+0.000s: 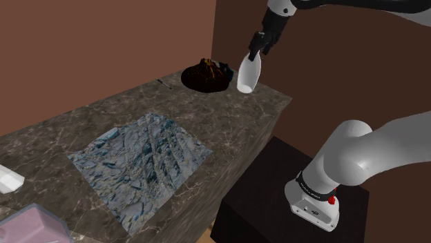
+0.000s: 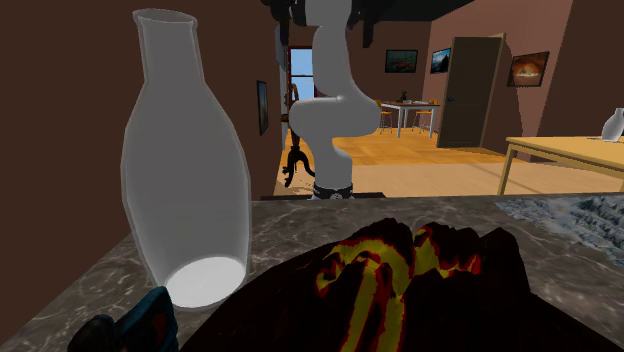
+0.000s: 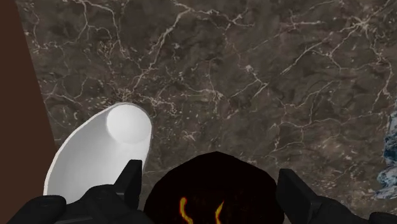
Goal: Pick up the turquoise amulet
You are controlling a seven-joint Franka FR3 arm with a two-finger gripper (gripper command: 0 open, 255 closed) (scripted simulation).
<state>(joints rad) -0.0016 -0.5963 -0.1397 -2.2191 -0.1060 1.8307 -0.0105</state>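
A small dark object with turquoise-blue parts, apparently the amulet [image 2: 140,322], lies on the marble counter [image 1: 103,117] at the second exterior view's lower left. It sits just in front of a tall white vase [image 2: 185,170]. Beside them is a black mound with glowing orange streaks [image 2: 400,280]. In the shoulder view the mound [image 1: 205,76] and the vase [image 1: 248,72] stand at the counter's far end. My gripper [image 1: 257,47] hangs above the mound. In the wrist view my gripper [image 3: 213,191] is open, well above the counter, with the mound [image 3: 213,191] below its gap and the vase [image 3: 102,159] beside one finger.
A blue-grey rippled mat [image 1: 141,166] covers the counter's middle. A white object [image 1: 8,181] and a pink box [image 1: 34,224] sit at its near-left end. A brown wall [image 1: 103,41] runs behind the counter. My black stand [image 1: 276,200] is beside the counter's edge.
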